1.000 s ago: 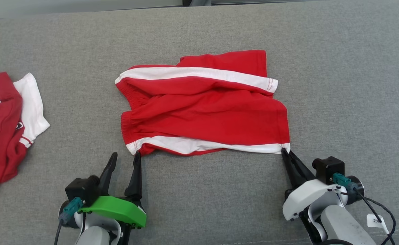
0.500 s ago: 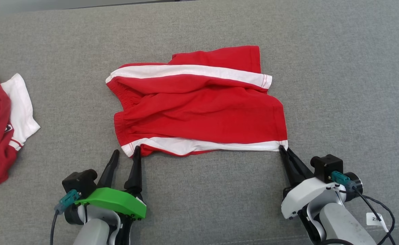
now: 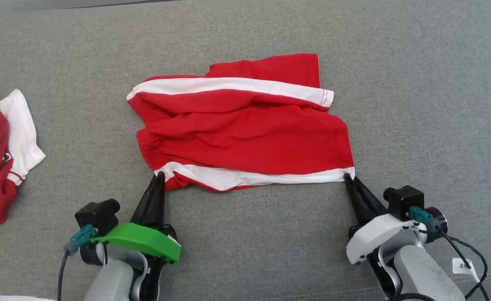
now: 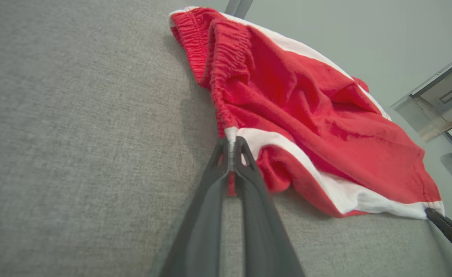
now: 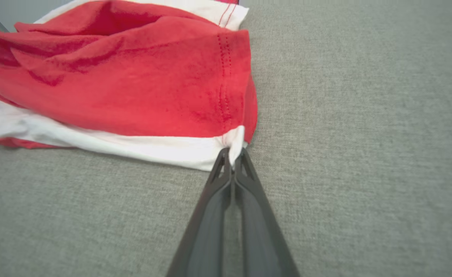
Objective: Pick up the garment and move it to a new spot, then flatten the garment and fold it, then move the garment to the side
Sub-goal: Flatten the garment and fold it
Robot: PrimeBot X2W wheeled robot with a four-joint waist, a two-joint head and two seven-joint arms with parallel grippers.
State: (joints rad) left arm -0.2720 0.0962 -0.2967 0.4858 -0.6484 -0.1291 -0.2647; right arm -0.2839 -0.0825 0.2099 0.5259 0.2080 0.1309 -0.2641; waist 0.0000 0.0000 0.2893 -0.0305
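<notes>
Gripping a garment [image 3: 245, 129] corner each, left gripper [image 3: 159, 175] and right gripper [image 3: 348, 177] are closed; lift evenly, hem [image 3: 266, 179] taut between them.

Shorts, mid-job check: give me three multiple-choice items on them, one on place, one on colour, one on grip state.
1. Where does the right end effector hold the shorts?
A) near hem corner
B) waistband middle
C) far leg

2. What colour are the stripes?
A) blue
B) white
C) black

3. The left end effector is:
A) open above the cloth
B) shut on nothing
C) shut on the shorts

Key:
1 A: it pinches the white corner by the stitched hem.
2 B: both side bands are white on red.
3 C: the left wrist view shows white cloth pinched at the waistband's near end.
</notes>
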